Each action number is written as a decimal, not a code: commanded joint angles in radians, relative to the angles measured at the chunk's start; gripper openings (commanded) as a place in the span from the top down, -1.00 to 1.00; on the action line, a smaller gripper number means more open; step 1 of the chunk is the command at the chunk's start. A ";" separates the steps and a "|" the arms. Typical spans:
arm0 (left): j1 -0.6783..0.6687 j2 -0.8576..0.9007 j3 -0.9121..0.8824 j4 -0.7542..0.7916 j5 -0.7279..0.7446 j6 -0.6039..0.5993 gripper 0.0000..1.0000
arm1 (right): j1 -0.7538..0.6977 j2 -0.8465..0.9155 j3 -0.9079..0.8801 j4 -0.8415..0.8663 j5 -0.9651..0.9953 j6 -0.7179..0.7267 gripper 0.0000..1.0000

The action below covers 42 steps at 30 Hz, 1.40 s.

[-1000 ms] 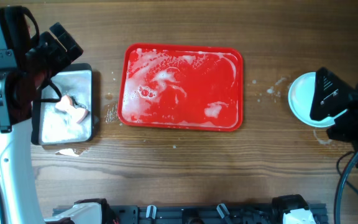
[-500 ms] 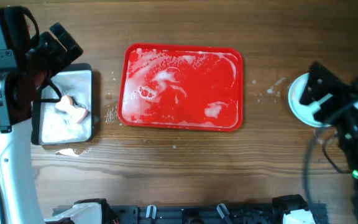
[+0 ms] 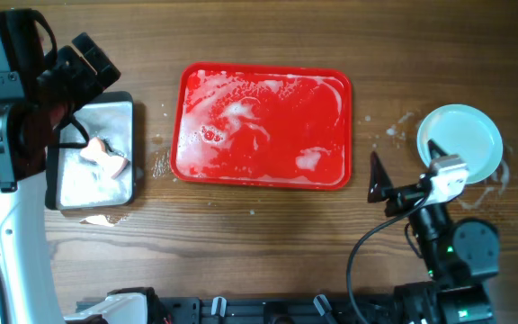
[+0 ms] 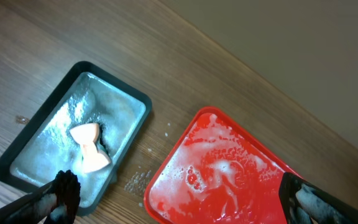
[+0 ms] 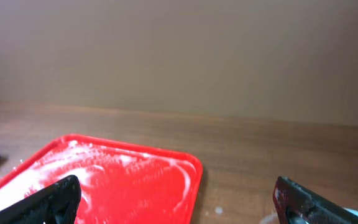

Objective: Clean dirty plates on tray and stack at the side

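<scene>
A wooden tabletop (image 3: 268, 234) carries everything. The largest thing on it is the tray (image 3: 277, 144), a red rectangle with rounded corners lying flat at the middle, its long side running left to right. White suds (image 3: 241, 112) smear most of its floor, thickest along the far edge and the left half. No plate lies on it.

Well to the left stands a smaller silver metal pan (image 3: 88, 184), wet and filmy inside, partly covered from above by the left arm.

The plates (image 3: 461, 139) sit on the tabletop to the right of the tray, well apart from it. They are pale blue and round, and look like one disc from overhead. How many are stacked cannot be told.

The left gripper (image 4: 182, 198) hangs above the pan's far side with its jaws spread wide and nothing between them. The right gripper (image 5: 176, 202) is over bare tabletop between the tray's right end and the plates, a little nearer the front edge and touching neither. Its jaws also stand wide apart and empty.

Inside the pan lies a pale, bow-shaped sponge (image 4: 91, 147). Small splashes of foam (image 3: 160, 165) dot the wood between pan and tray, and more (image 3: 398, 126) lie just left of the plates.
</scene>
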 commanded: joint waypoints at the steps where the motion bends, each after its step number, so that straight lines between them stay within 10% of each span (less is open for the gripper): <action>1: -0.004 -0.006 0.003 0.003 0.012 -0.013 -1.00 | 0.003 -0.109 -0.121 0.051 -0.026 -0.021 -1.00; 42: -0.004 -0.006 0.003 -0.004 -0.005 -0.010 -1.00 | 0.003 -0.271 -0.337 0.137 -0.033 0.061 -0.99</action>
